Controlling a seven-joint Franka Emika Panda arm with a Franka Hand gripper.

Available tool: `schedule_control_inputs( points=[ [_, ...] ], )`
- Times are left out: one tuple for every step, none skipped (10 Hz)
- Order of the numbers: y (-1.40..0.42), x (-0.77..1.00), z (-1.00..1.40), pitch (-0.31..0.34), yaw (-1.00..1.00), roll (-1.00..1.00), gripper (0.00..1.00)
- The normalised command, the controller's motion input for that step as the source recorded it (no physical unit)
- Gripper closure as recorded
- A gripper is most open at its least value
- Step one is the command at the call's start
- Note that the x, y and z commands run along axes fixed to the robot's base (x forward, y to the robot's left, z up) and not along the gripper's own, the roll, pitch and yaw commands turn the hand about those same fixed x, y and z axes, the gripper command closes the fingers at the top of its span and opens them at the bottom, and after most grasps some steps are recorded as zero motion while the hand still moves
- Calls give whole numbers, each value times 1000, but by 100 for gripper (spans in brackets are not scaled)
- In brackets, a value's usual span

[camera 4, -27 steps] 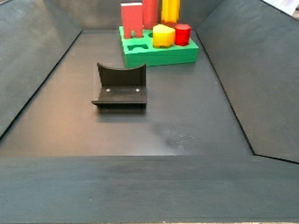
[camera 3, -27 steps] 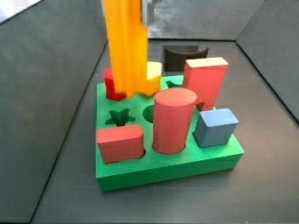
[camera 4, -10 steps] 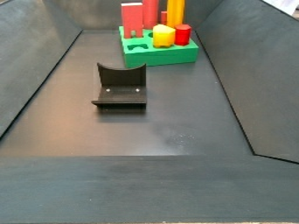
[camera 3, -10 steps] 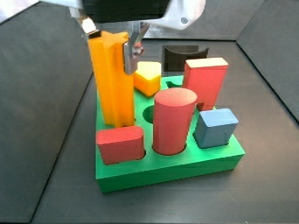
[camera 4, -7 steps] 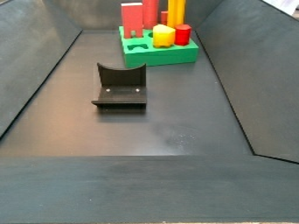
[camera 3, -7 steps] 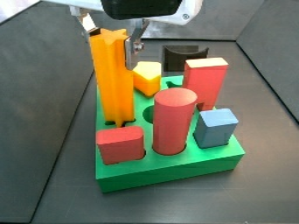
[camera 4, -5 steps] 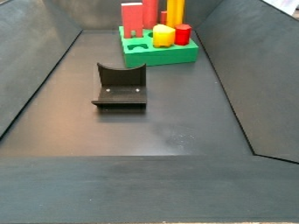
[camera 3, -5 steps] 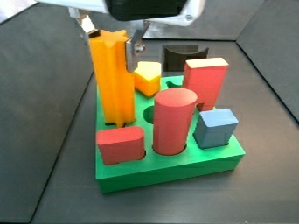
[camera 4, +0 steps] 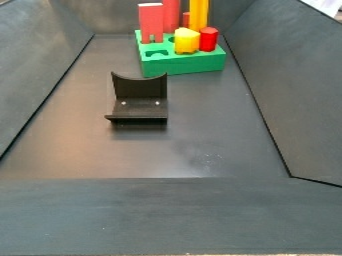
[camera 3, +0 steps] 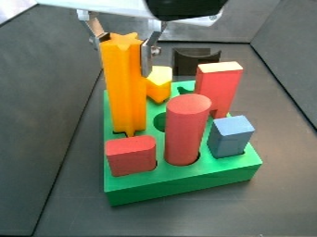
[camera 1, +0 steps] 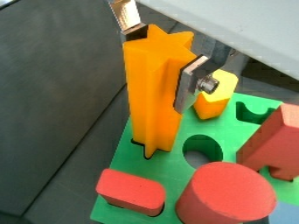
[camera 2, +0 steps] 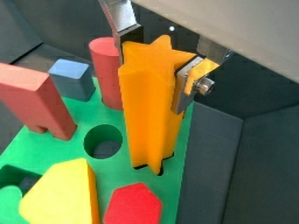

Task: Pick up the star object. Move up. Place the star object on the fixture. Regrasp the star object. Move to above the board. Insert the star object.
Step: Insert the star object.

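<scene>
Since the earlier frames, we lowered the gripper [camera 1: 160, 48]; its fingers [camera 1: 191, 80] were closed on the star object's [camera 1: 156, 92] top. That prism stood upright in the board [camera 3: 186, 180]. We read no writing.

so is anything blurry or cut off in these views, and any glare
In both wrist views the star object is sharp, the gripper cropped by the frame edge. In a side view the board is small and far, the fixture clear. No strong glare; the dark floor shows a soft sheen.
</scene>
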Motion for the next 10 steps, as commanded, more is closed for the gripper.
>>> schedule_control_inputs(
  points=[
    [-149, 226, -606, 61, 463, 19, 100],
    [-171, 214, -571, 34, 246, 0, 100],
    [0, 117, -671, 0, 0, -30, 100],
    [0, 60, -674, 0, -54, -74, 100],
    [86, -11, -783, -61, -9, -61, 100],
    [103, -194, -949, -164, 0, 50, 100],
    [126, -206, -963, -156, 0, 66, 100],
    [0, -254, -737, -270, 0, 0, 100],
    [0, 0, 0, 0, 0, 4, 100],
    [0, 0, 0, 0, 0, 0, 100]
  ],
)
